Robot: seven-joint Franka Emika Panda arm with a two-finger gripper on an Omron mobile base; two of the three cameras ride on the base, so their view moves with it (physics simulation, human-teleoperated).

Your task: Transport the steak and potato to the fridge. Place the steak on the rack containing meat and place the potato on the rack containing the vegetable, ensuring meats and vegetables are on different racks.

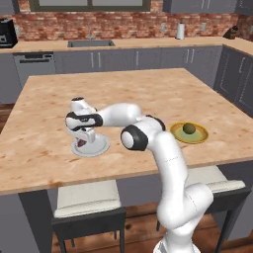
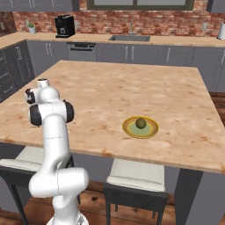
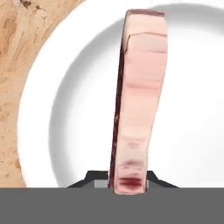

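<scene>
The steak point(image 3: 142, 96), a red-pink slab with pale marbling, stands edge-on between my fingertips point(image 3: 94, 177) in the hand view. My gripper point(image 3: 127, 179) is shut on it, directly over a white plate point(image 3: 65, 109). From the left base view the gripper point(image 1: 84, 138) points down at that plate point(image 1: 99, 148) on the island counter, and a bit of red steak point(image 1: 80, 144) shows under the hand. The olive-brown potato point(image 1: 188, 128) point(image 2: 140, 123) lies on a yellow-green plate point(image 1: 197, 136) point(image 2: 151, 128) to the arm's right. The fridge and its racks are out of view.
The wooden island counter point(image 1: 123, 94) has two stools point(image 1: 86, 197) point(image 1: 217, 178) along its near edge. Grey cabinets, a sink point(image 1: 90, 43) and a coffee machine point(image 2: 64, 25) line the far brick wall.
</scene>
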